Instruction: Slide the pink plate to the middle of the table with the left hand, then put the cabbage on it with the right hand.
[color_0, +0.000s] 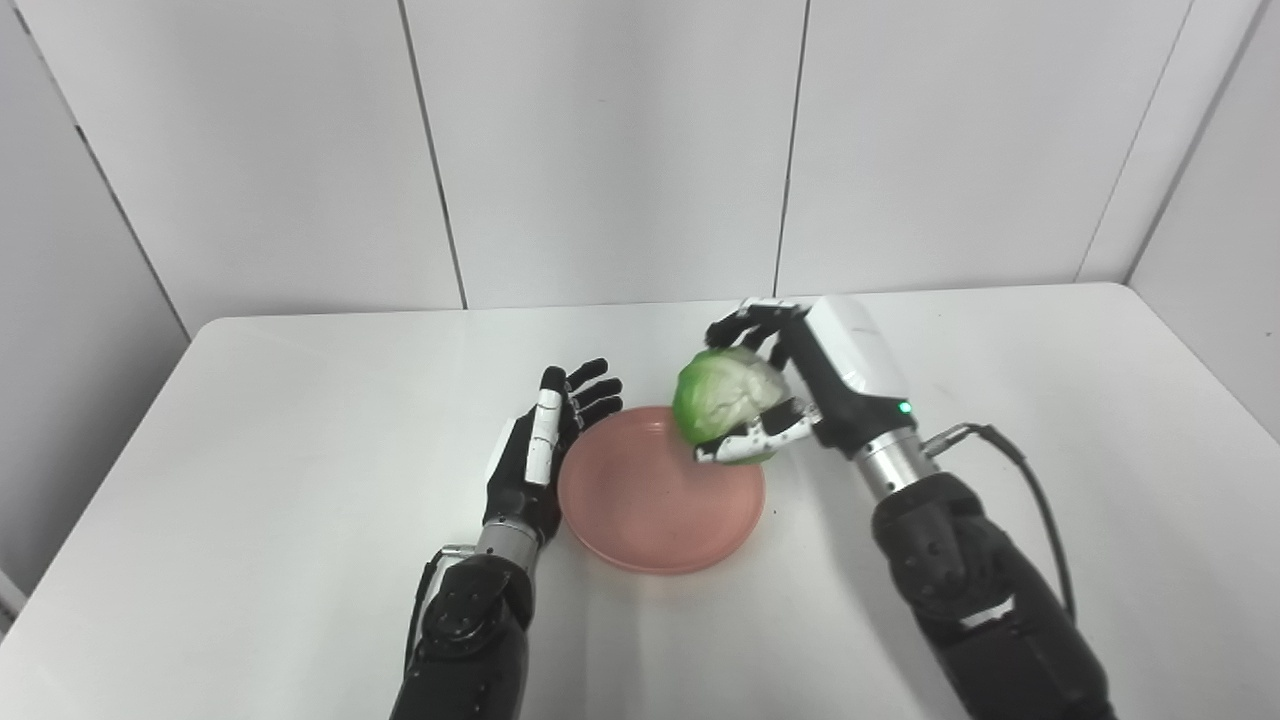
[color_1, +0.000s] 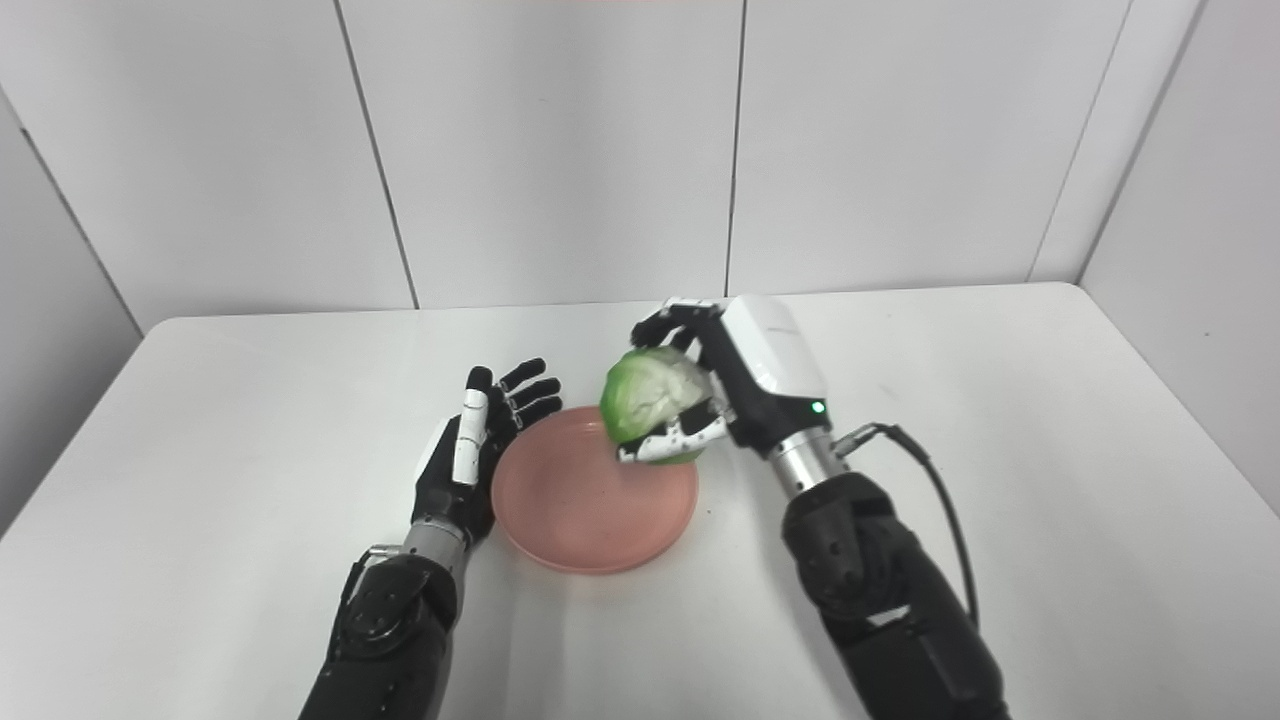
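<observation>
The white bench (color_0: 250, 480) fills most of the view, and its near edge is cut off at the bottom. The left hand (color_0: 535, 450) stands on its edge just left of the pink plate (color_0: 650, 500), palm facing the plate. Its fingers (color_0: 590, 385) are straight and a little apart, holding nothing, and they point away toward the wall. You cannot tell if the hand touches the plate rim. The pink plate lies flat near the middle of the bench. It is round, so it has no long side. Over the plate's far right edge is the cabbage (color_0: 722, 395), a round green and pale ball. It is hard to tell if it rests on the plate or hangs just above it. The right hand (color_0: 790, 385) is wrapped around it, fingers curled over its top and a white thumb under it. The hand hides the cabbage's right side. A black cable (color_0: 1030, 490) loops off the wrist, right of the plate.
</observation>
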